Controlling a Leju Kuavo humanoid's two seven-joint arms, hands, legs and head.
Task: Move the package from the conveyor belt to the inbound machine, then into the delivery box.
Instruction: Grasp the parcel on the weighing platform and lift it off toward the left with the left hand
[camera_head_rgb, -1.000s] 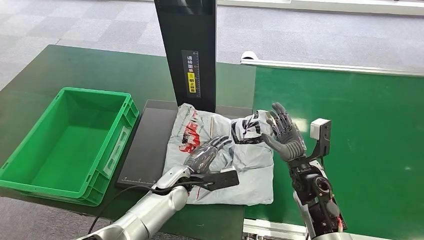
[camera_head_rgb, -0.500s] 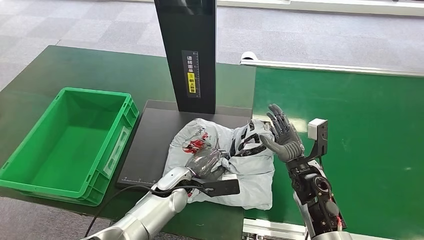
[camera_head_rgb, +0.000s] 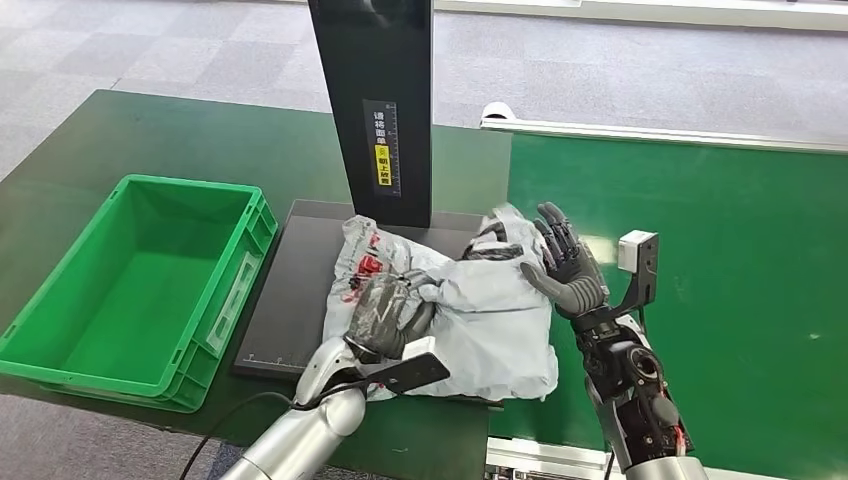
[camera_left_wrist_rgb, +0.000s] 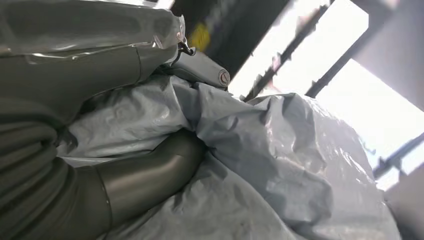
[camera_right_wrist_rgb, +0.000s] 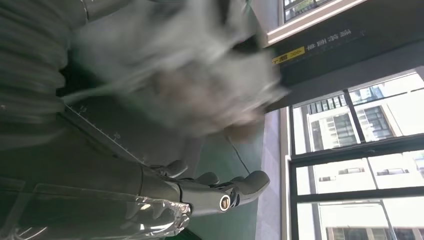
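Note:
The package (camera_head_rgb: 480, 310), a crumpled grey plastic mailer with red and black print, is being lifted, bunched up, off the inbound machine's black platform (camera_head_rgb: 290, 290), below the black column (camera_head_rgb: 380, 110). My left hand (camera_head_rgb: 388, 316) has its fingers curled into the package's left part and grips a fold of it. In the left wrist view the thumb (camera_left_wrist_rgb: 145, 177) presses into the grey film (camera_left_wrist_rgb: 270, 150). My right hand (camera_head_rgb: 566, 264) stands with fingers spread and upright at the package's right edge, over the edge of the green conveyor belt (camera_head_rgb: 700, 290). The right wrist view shows the package (camera_right_wrist_rgb: 175, 70) blurred.
The green delivery box (camera_head_rgb: 140, 280) sits left of the platform on the dark green table (camera_head_rgb: 150, 130). The machine's column rises close behind the package. A white rail (camera_head_rgb: 660, 135) bounds the belt's far side. Grey floor lies beyond.
My left hand went from lying flat on the package to curling shut on it, and the mailer has bunched up and risen. The right hand stayed beside it, shifting slightly.

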